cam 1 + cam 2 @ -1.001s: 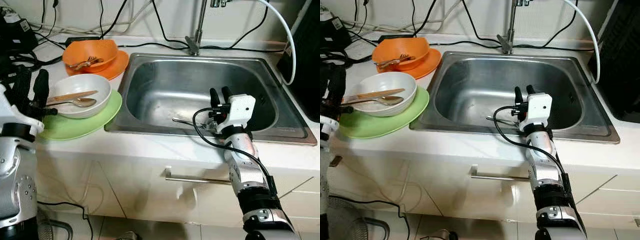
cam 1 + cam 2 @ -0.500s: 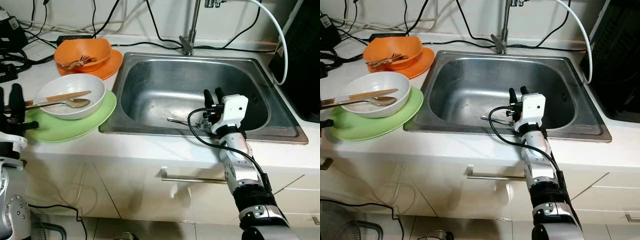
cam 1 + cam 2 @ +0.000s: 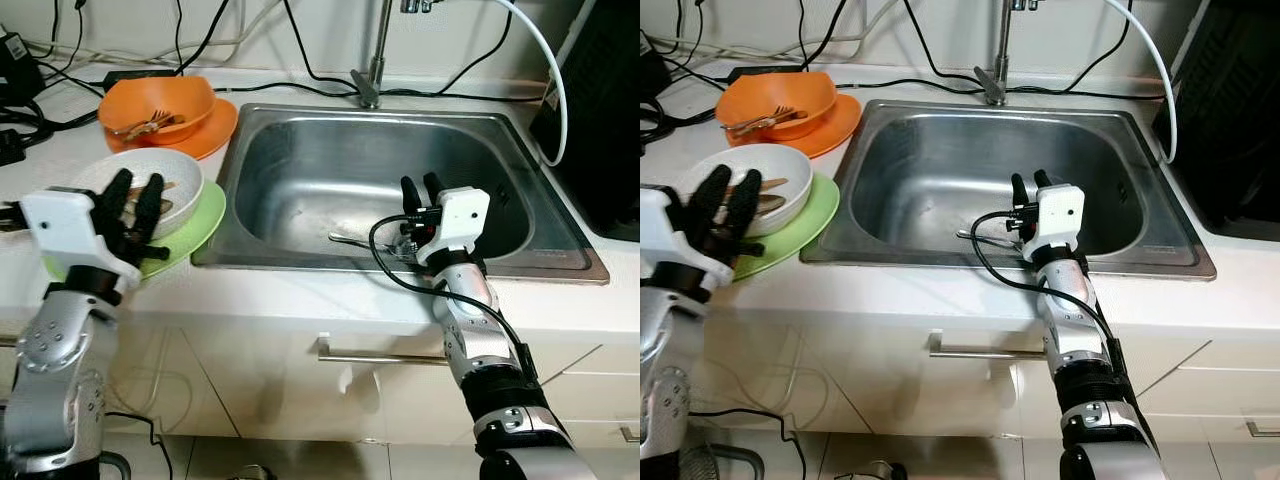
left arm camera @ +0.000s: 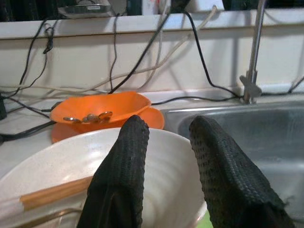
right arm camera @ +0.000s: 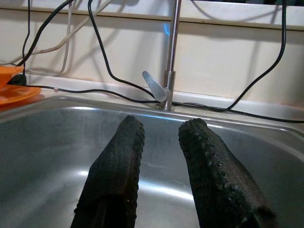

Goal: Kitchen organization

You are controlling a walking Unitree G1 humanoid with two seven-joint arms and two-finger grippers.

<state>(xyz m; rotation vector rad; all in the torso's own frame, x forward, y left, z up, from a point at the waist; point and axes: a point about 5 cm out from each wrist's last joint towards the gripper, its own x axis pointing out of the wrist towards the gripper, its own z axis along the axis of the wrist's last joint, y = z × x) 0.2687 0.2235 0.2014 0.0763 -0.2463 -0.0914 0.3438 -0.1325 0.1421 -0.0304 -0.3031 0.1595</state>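
Note:
A white bowl (image 3: 185,190) holding wooden chopsticks (image 4: 52,192) and a spoon sits on a green plate (image 3: 197,225) on the counter, left of the steel sink (image 3: 320,170). My left gripper (image 3: 137,182) is raised at the bowl's near rim, open, its fingers (image 4: 124,161) over the rim with nothing between them. An orange bowl (image 3: 160,100) with cutlery rests on an orange plate (image 3: 218,128) further back. My right gripper (image 3: 421,186) hovers open above the sink near its front wall. A metal utensil (image 3: 350,240) lies on the sink floor just left of it.
The faucet (image 3: 370,60) stands behind the sink. Black cables (image 3: 290,80) run along the back of the counter, with adapters at the far left. A dark appliance (image 3: 600,110) stands right of the sink. A drawer handle (image 3: 380,355) lies below the counter edge.
My left arm has lowered, bringing its gripper to the white bowl's near rim. The camera shifted slightly. The right gripper stayed above the sink.

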